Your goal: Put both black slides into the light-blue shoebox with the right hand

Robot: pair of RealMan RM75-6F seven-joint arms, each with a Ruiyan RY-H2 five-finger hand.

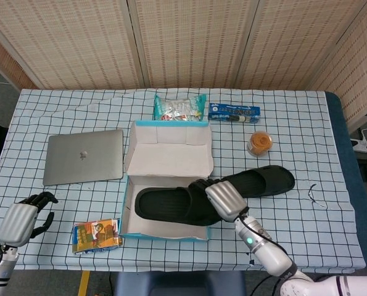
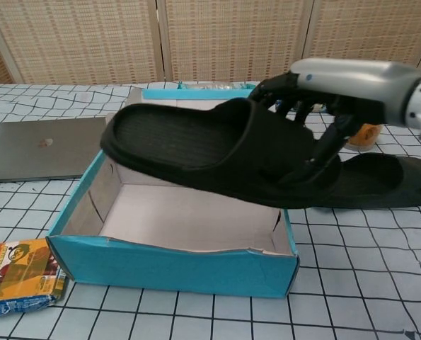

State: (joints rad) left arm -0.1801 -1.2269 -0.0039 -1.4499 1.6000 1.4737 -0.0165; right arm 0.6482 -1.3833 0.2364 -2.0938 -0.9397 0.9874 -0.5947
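My right hand (image 1: 224, 199) (image 2: 316, 95) grips one black slide (image 1: 171, 205) (image 2: 196, 145) by its strap end and holds it level in the air over the open light-blue shoebox (image 1: 126, 233) (image 2: 175, 268). The slide's heel points left, above the box's inside. A second black slide (image 1: 263, 180) (image 2: 387, 184) lies on the checked cloth just right of the box. My left hand (image 1: 21, 217) hangs at the table's near-left corner, fingers curled in, holding nothing.
A grey laptop (image 1: 83, 156) (image 2: 33, 147) lies left of the box. A colourful packet (image 1: 95, 235) (image 2: 15, 273) sits near the box's front-left corner. Behind the box are a snack bag (image 1: 180, 106), a blue carton (image 1: 234, 112) (image 2: 306, 98) and a small orange-filled tub (image 1: 259, 142).
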